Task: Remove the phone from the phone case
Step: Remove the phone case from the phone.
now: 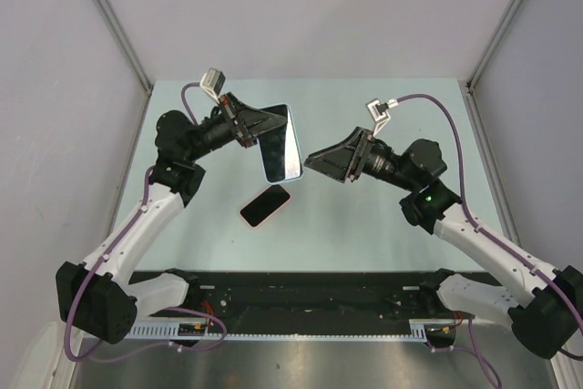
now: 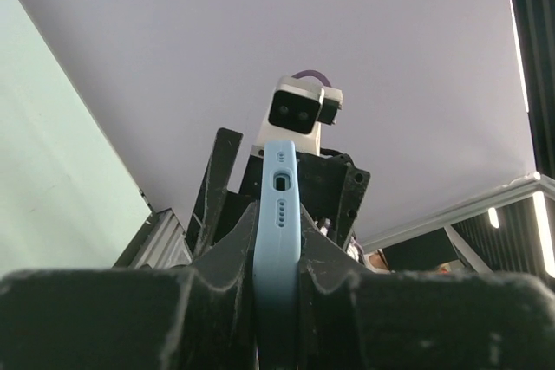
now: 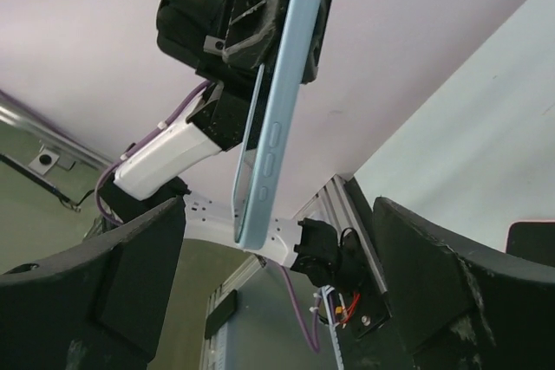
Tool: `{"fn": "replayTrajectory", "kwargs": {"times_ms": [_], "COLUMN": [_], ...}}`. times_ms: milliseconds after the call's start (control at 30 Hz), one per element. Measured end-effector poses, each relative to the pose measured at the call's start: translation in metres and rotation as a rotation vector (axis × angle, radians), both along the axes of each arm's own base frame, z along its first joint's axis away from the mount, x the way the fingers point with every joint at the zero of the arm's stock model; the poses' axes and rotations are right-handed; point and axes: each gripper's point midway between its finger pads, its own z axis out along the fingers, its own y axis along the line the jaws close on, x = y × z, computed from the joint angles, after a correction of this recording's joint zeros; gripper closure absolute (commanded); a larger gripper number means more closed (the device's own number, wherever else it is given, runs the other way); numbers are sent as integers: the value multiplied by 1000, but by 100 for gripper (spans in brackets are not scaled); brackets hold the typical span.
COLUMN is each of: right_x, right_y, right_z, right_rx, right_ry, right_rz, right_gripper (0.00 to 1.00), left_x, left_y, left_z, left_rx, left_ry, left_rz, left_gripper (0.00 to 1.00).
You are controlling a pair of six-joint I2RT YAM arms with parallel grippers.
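Note:
My left gripper (image 1: 266,125) is shut on a light blue phone case (image 1: 281,143) and holds it above the table, its dark glossy face up. I cannot tell whether a phone sits in it. In the left wrist view the case (image 2: 279,214) stands edge-on, clamped between the fingers (image 2: 217,257). A black phone with a pink rim (image 1: 265,204) lies flat on the table below. My right gripper (image 1: 314,160) is open and empty, just right of the case. The right wrist view shows the case (image 3: 282,101) between and beyond its spread fingers (image 3: 130,266), not touching.
The pale green table (image 1: 364,225) is walled by grey panels on three sides. A black rail (image 1: 301,293) with cables runs along the near edge between the arm bases.

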Motion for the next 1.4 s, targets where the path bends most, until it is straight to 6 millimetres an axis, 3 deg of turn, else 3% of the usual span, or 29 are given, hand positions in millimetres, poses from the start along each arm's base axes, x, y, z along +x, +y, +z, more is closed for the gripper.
{"fn": "replayTrajectory", "kwargs": {"times_ms": [67,267,300,367,400,467,500,633,700,900,967,1000,1033,1100,1133,1167,1233,1333,1400], "right_x": [-3,-7,-8,-5,-6,-6,-4,-1,1,12,14,15,16,17,17,17,18,16,13], "right_y": [4,24,27,32,34,36,36,39,41,48,49,50,50,49,48,48,48,44,38], "right_z": [0,-10,-12,-16,-17,-14,-15,-15,-14,-19,-20,-20,-20,-17,-13,-13,-13,-10,-7], "right_rx": [5,2,0,-1,4,19,23,39,52,79,86,89,92,104,117,118,119,122,133], "right_ry": [-9,12,22,34,41,48,73,107,113,151,163,169,175,177,176,184,187,174,166], "right_rz": [20,72,79,83,90,92,87,89,89,84,78,76,74,73,68,67,62,50,37], "right_gripper": [14,44,58,73,88,100,100,100,100,100,100,100,100,100,91,74,65,63,69], "left_x": [1,6,6,7,7,9,10,12,14,10,9,9,9,9,10,10,10,9,9], "left_y": [0,0,0,-1,-1,1,1,3,4,4,3,3,3,3,4,4,4,3,4], "left_z": [-2,-11,-11,-11,-11,-13,-11,-9,-8,-19,-25,-27,-27,-27,-28,-27,-26,-28,-28], "left_rx": [9,39,42,43,49,56,56,61,54,6,4,2,0,3,4,4,4,0,-5], "left_ry": [2,16,17,15,6,1,-15,-43,-42,1,23,29,32,24,18,12,5,30,37], "left_rz": [4,19,21,21,24,33,37,55,65,48,43,42,41,44,49,49,51,44,44], "left_gripper": [100,100,100,100,100,100,99,68,59,57,62,70,87,100,100,100,100,100,100]}}
